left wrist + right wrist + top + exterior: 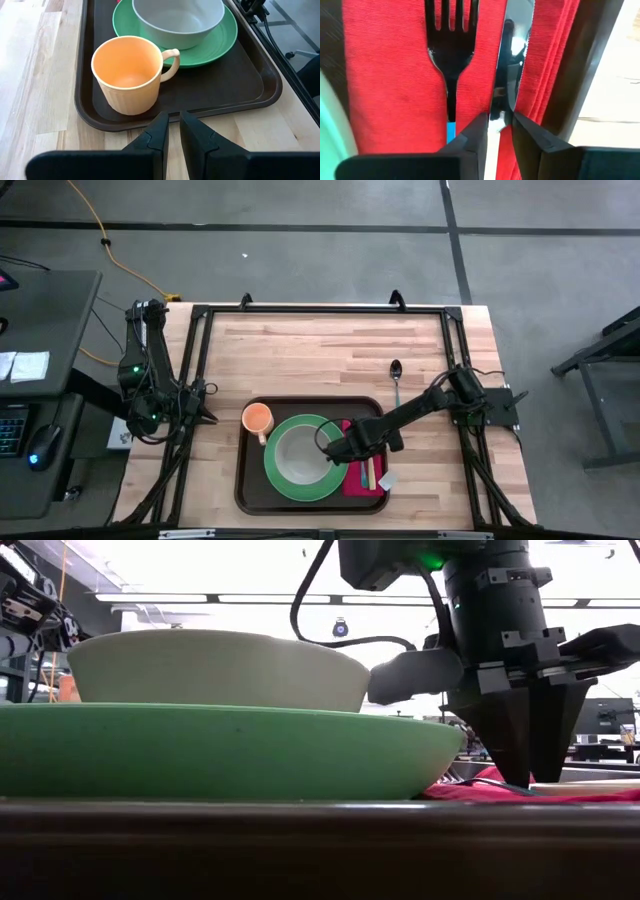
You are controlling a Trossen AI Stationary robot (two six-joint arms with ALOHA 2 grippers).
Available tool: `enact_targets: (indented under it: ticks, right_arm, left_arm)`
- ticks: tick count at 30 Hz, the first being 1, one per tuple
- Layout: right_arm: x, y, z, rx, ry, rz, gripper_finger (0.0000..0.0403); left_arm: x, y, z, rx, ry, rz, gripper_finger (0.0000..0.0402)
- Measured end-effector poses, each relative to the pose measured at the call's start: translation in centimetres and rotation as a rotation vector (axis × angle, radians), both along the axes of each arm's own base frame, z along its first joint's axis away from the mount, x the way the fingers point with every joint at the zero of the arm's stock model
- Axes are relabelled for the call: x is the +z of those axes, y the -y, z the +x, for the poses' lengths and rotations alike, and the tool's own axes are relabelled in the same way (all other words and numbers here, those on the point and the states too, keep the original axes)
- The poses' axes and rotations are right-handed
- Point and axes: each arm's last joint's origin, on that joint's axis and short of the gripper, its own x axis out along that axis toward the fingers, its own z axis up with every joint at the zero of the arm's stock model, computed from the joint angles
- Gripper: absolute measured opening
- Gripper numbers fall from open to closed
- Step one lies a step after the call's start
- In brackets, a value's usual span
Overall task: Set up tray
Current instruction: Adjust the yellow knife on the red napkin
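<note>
Desk [330, 345]: pale butcher-block wood, planks running lengthwise, framed by dark metal rails.
Tray [255, 490]: dark brown smooth plastic, rectangular, rounded corners, raised rim; at the desk's near edge, centred.
Plate [275, 478]: green, round, glossy, on the tray.
Bowl [177, 20]: off-white, deep, sitting on the plate.
Napkin [390, 75]: red woven cloth, folded, beside the plate.
Cup [131, 75]: orange, ribbed, with handle, in a tray corner.
Fork [451, 55]: dark, shiny, on the napkin.
Knife [512, 50]: polished metal blade, beside the fork.
Spoon [396, 380]: on bare wood, off the tray.
Right gripper [497, 125]: fingers pinching the knife's handle.
Left gripper [172, 131]: fingers nearly together, nothing held, just outside the tray rim near the cup.
</note>
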Motion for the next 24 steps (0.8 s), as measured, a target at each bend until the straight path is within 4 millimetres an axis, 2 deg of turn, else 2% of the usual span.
enact_targets:
  ticks: [6,24]
  right_arm:
    - [-0.69,-0.23,0.30,-0.002,-0.015,0.043,0.0062]
    - [-0.58,-0.18,0.22,-0.002,-0.012,0.038,0.0049]
  left_arm:
    - [0.00,0.00,0.00,0.000,0.000,0.000,0.0079]
    - [0.00,-0.01,0.00,0.000,0.000,0.001,0.0079]
